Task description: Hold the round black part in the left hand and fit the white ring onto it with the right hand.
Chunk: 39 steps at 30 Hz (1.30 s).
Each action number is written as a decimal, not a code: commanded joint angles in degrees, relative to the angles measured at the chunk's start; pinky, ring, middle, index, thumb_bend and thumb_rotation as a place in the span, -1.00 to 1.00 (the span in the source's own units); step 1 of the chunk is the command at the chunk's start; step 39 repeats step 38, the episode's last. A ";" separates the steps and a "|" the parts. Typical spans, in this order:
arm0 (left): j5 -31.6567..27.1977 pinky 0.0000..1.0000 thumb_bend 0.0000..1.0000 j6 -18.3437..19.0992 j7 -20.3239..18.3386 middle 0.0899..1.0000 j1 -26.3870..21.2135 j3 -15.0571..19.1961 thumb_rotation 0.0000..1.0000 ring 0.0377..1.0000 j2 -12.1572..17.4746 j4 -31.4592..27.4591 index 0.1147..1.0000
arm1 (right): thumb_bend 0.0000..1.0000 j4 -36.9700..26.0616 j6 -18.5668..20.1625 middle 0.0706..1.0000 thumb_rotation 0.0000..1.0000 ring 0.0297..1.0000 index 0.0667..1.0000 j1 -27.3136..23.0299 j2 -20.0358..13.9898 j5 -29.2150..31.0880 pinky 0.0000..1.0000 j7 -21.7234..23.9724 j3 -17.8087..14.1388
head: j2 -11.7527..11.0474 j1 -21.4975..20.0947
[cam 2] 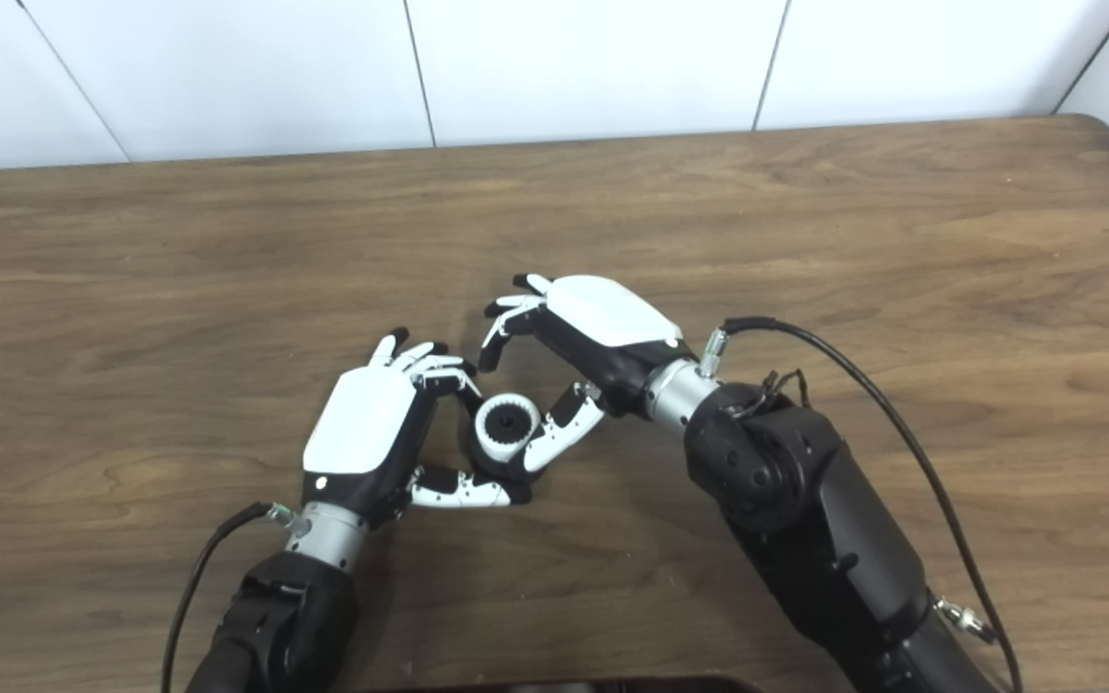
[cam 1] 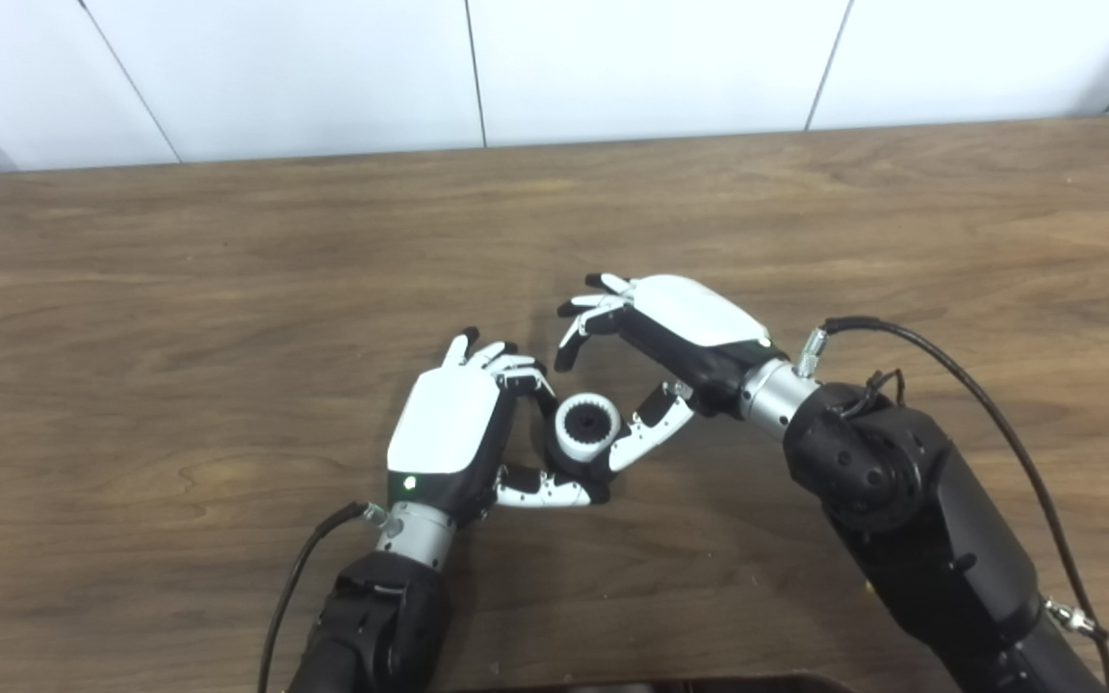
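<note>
The white ring (cam 1: 576,430) sits around the round black part (cam 1: 591,421), whose toothed black centre shows inside the ring; it also shows in the right eye view (cam 2: 497,432). My left hand (cam 1: 453,428) holds this assembly between its curled fingers (cam 1: 516,371) and its thumb (cam 1: 545,491), just above the table. My right hand (cam 1: 670,337) is to the right and behind it. Its fingers (cam 1: 593,313) are spread and raised clear of the ring. Its thumb (cam 1: 653,423) lies by the ring's right side; I cannot tell whether it touches.
The wooden table (cam 1: 227,289) stretches on all sides, with its far edge against a white panelled wall (cam 1: 612,58). Black cables (cam 1: 978,395) run from both wrists. A dark object's edge (cam 1: 651,685) shows at the bottom of the picture.
</note>
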 commanded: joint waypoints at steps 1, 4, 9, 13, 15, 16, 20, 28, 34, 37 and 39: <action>0.00 1.00 0.04 -0.89 0.89 0.48 -1.45 0.07 -0.90 0.74 -0.10 -0.27 -0.17 | 0.90 -0.74 -1.29 0.79 -0.55 1.00 0.29 -2.14 -0.40 -0.35 1.00 -0.27 -0.36 | -0.02 0.02; -0.03 1.00 0.04 -0.92 1.10 0.47 -1.51 0.05 -0.90 0.74 -0.12 -0.06 -0.17 | 0.93 -0.63 -1.64 0.80 -0.55 0.99 0.30 -2.13 -0.48 -0.16 1.00 -0.34 -0.57 | -0.07 -0.06; -0.02 1.00 0.04 -0.92 1.45 0.47 -1.67 0.01 -0.90 0.74 -0.19 0.27 -0.17 | 0.96 -0.59 -2.02 0.80 -0.52 0.97 0.32 -2.23 -0.72 -0.01 1.00 -0.50 -0.83 | -0.09 -0.08; 0.23 1.00 0.04 -0.63 1.30 0.47 -1.71 0.00 -0.90 0.74 -0.26 0.26 -0.17 | 0.96 -0.81 -1.69 0.81 -0.52 0.98 0.32 -2.37 -0.79 0.50 1.00 -0.34 -1.36 | -0.13 -0.10; 0.08 1.00 0.04 -0.71 1.41 0.47 -1.74 0.05 -0.89 0.74 -0.27 0.33 -0.17 | 0.95 -1.04 -1.68 0.82 -0.52 1.00 0.31 -2.37 -1.06 0.59 1.00 -0.26 -1.67 | -0.19 -0.09; -0.05 1.00 0.04 -0.76 1.46 0.47 -1.75 0.10 -0.90 0.74 -0.26 0.36 -0.17 | 0.96 -1.25 -1.63 0.82 -0.51 1.00 0.31 -2.31 -1.28 0.65 1.00 -0.18 -1.92 | -0.19 -0.09; -0.31 1.00 0.04 -0.69 1.31 0.47 -1.78 0.23 -0.90 0.74 -0.18 0.37 -0.17 | 0.96 -2.17 -1.00 0.82 -0.49 1.00 0.31 -1.93 -2.25 0.78 1.00 0.18 -3.11 | -0.29 -0.17; -0.88 1.00 0.04 -0.94 1.63 0.46 -1.63 0.64 -0.89 0.73 0.17 0.42 -0.16 | 0.91 -3.90 0.59 0.83 -0.41 0.98 0.32 -0.91 -3.82 1.30 1.00 0.92 -6.01 | -0.43 -0.44; -0.63 1.00 0.04 -0.42 0.83 0.47 -1.54 0.83 -0.88 0.74 0.61 0.05 -0.15 | 0.89 -4.13 0.77 0.83 -0.37 0.97 0.32 0.11 -3.86 1.84 1.00 0.36 -7.40 | -0.44 -0.42; -0.96 1.00 0.04 -0.43 0.74 0.50 -1.52 1.04 -0.86 0.74 0.74 -0.04 -0.14 | 0.89 -3.83 0.49 0.83 -0.33 0.96 0.32 0.49 -3.74 1.85 1.00 -0.13 -7.53 | -0.50 -0.48; -0.95 1.00 0.04 -0.40 0.68 0.52 -1.53 1.09 -0.86 0.74 0.77 -0.06 -0.14 | 0.89 -3.78 0.50 0.82 -0.32 0.96 0.33 0.56 -3.68 1.85 1.00 -0.21 -7.55 | -0.50 -0.48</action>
